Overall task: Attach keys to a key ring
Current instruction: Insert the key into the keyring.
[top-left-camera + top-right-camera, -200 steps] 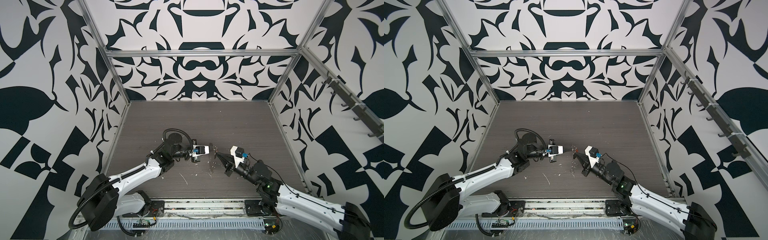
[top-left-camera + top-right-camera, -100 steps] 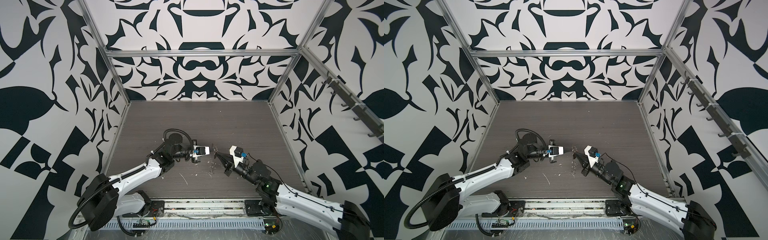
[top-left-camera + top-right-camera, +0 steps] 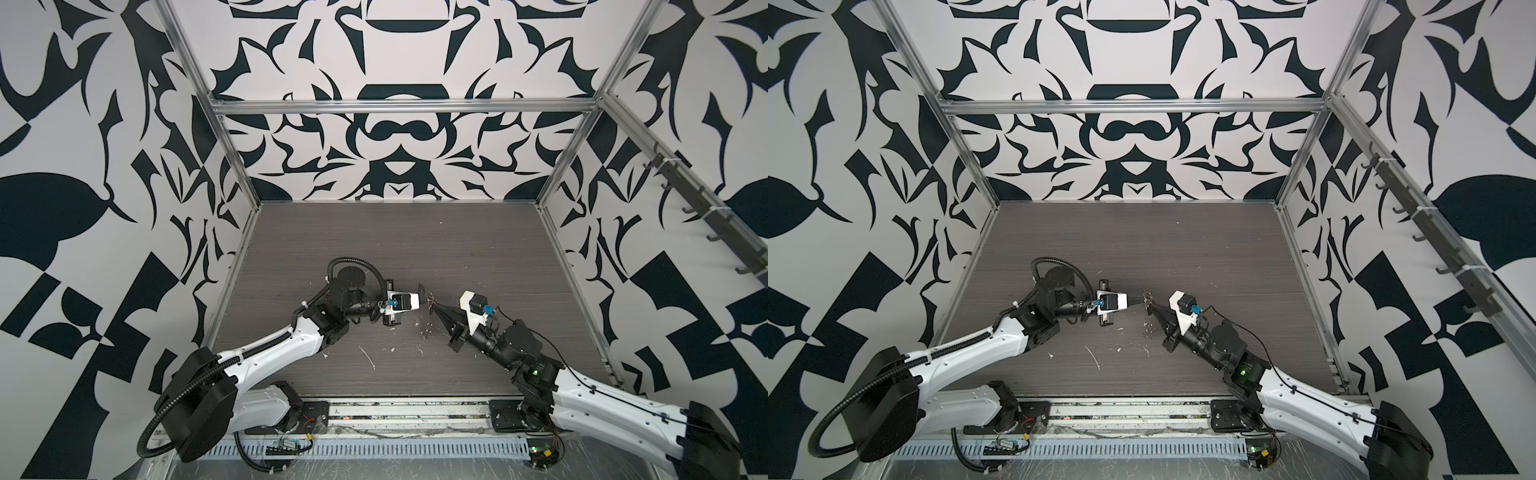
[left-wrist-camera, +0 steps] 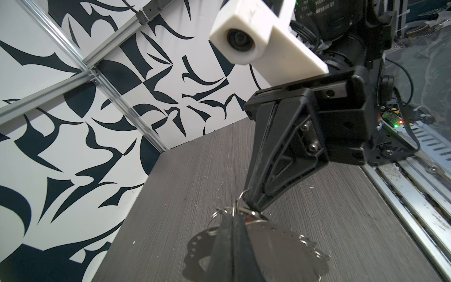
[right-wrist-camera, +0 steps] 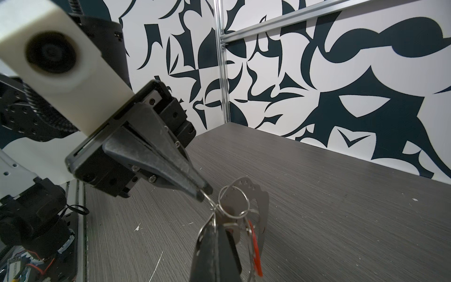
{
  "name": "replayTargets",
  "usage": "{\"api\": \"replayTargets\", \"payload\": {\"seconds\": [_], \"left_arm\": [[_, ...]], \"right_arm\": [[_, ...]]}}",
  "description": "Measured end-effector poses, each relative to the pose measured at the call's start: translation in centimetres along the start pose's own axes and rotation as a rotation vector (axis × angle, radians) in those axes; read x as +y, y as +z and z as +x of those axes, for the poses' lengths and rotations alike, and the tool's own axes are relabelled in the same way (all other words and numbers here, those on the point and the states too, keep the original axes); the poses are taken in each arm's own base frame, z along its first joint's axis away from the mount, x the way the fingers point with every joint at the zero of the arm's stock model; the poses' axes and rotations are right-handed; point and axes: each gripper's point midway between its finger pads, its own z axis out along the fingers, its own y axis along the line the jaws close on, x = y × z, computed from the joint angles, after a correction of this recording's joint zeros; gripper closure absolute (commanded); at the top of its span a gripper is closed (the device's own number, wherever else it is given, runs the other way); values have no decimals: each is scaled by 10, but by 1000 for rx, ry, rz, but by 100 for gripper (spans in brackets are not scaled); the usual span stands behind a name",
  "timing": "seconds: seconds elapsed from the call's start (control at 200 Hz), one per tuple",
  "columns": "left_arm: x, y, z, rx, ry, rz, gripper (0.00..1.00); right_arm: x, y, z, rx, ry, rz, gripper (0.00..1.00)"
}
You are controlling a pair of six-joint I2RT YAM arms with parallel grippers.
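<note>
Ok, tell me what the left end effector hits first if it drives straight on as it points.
Likely the key ring, hanging past the left end effector's tip, which pinches a wire loop by the keys. Right behind is the right end effector, pointing back; the gap is hard to judge.

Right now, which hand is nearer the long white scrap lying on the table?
Left, narrowly. The long white scrap lies below the left hand, a little toward the robot's base. The right hand is farther off, across the keys that both hands pinch.
</note>
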Motion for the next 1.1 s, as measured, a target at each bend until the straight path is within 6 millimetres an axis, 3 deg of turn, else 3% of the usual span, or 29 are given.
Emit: {"api": "replayTargets", "payload": {"seconds": [0.58,1.1], "left_arm": [[-1,1,0,2,1,2,100],[-1,2,-1,4,5,-4,100]], "right_arm": [[1,-1,-5,-19,-1,-5,100],[-11,-1,-3,-16,1,71,100]]}}
